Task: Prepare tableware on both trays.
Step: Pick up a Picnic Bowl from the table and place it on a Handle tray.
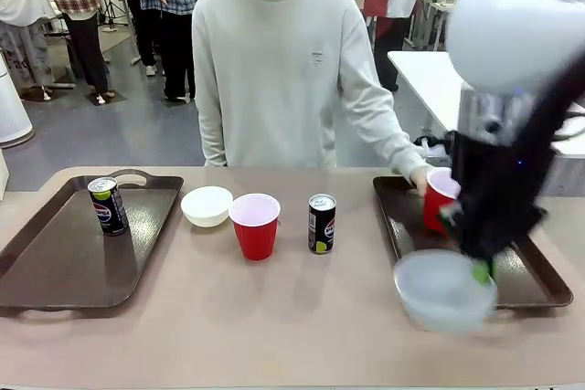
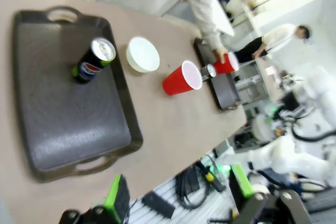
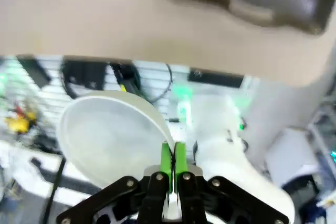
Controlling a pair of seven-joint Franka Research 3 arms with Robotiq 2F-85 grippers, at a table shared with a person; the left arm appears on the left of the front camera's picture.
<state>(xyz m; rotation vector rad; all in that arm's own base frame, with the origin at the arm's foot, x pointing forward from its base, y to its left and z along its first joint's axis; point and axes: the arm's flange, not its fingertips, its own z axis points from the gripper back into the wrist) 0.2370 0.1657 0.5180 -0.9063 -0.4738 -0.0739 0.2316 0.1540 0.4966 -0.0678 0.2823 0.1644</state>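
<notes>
My right gripper (image 1: 479, 270) is shut on the rim of a white bowl (image 1: 444, 290), held tilted in the air over the near left corner of the right tray (image 1: 535, 282). In the right wrist view the green pads (image 3: 167, 160) pinch the bowl (image 3: 107, 139) at its edge. At the far end of that tray a person's hand holds a red cup (image 1: 439, 199). The left tray (image 1: 55, 253) carries a Pepsi can (image 1: 107, 205). Between the trays stand a second white bowl (image 1: 207, 205), a red cup (image 1: 255, 226) and a black can (image 1: 321, 223). My left gripper (image 2: 178, 192) hangs open, high up, off the near side of the left tray (image 2: 63, 124).
The person stands at the far side of the table, one arm reaching to the right tray. Other people and white tables are farther back. Bare tabletop (image 1: 274, 317) lies along the near edge between the trays.
</notes>
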